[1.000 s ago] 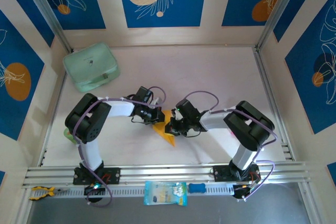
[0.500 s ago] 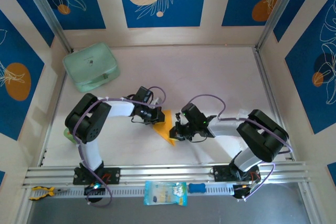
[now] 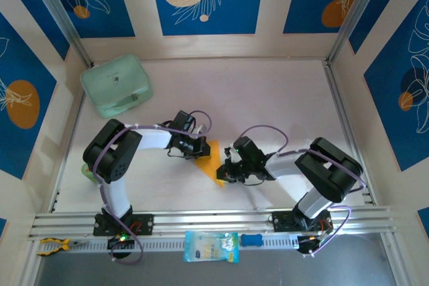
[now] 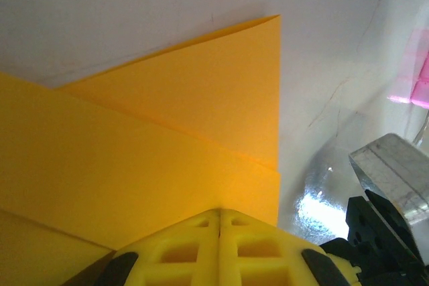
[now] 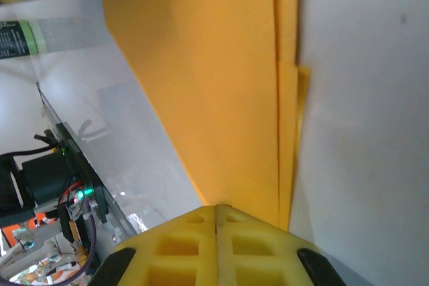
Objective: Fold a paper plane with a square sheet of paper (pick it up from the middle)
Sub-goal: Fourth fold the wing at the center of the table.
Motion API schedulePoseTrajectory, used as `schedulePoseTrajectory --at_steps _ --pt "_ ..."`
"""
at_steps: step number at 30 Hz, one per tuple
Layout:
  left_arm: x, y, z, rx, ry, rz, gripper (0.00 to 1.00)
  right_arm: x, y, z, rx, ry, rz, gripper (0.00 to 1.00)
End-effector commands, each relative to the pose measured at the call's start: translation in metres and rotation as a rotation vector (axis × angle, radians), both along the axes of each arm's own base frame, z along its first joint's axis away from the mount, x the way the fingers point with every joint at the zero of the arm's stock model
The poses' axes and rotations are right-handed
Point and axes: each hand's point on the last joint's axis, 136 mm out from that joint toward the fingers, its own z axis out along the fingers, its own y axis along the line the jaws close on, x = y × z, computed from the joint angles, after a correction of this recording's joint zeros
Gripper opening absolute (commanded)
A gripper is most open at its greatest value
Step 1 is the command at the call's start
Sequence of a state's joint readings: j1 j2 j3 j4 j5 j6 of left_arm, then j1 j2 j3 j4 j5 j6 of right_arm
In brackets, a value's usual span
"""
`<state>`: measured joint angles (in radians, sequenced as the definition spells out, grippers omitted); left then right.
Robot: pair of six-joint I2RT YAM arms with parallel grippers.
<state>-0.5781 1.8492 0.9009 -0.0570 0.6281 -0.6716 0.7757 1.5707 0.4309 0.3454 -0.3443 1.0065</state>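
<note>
The square sheet of paper [image 3: 212, 163] is orange-yellow and lies on the white table, folded into a pointed, layered paper plane shape with its tip towards the near edge. My left gripper [image 3: 202, 148] is shut, and its yellow fingertips [image 4: 201, 222] rest on the paper's [image 4: 167, 125] far left part. My right gripper [image 3: 226, 171] is shut too. Its fingertips [image 5: 234, 219] rest on the paper [image 5: 214, 78], beside a long straight crease near the right edge. Nothing shows between either pair of jaws.
A mint-green case [image 3: 116, 85] sits at the far left of the table. On the front rail lie a pale blue packet [image 3: 210, 246], a blue piece [image 3: 251, 240] and a yellow-handled tool [image 3: 52, 246]. Aluminium posts and patterned walls close in the table's sides.
My right gripper has slid towards the near edge along the paper's right side, and its elbow swung out to the right. The left arm and the paper have stayed put.
</note>
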Motion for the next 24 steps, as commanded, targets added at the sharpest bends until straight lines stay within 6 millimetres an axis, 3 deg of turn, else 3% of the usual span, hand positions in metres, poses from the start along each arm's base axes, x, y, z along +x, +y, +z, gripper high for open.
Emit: schedulePoseTrajectory --at_steps 1,12,16,21,24 --pt "-0.011 0.030 -0.040 0.151 0.068 0.050 0.03 -0.039 -0.024 -0.023 -0.083 0.134 0.026 0.00" --pt "-0.012 0.033 -0.040 0.151 0.067 0.059 0.03 -0.062 -0.052 -0.023 -0.132 0.110 0.017 0.01" --pt "-0.011 0.032 -0.039 0.145 0.068 0.060 0.02 -0.046 -0.040 0.001 -0.108 0.047 0.022 0.01" --pt "-0.012 0.032 -0.037 0.142 0.062 0.061 0.03 -0.009 -0.018 0.033 -0.061 -0.060 -0.019 0.02" --pt "-0.011 0.032 -0.035 0.137 0.060 0.062 0.03 0.010 -0.007 0.037 -0.046 -0.069 -0.054 0.03"
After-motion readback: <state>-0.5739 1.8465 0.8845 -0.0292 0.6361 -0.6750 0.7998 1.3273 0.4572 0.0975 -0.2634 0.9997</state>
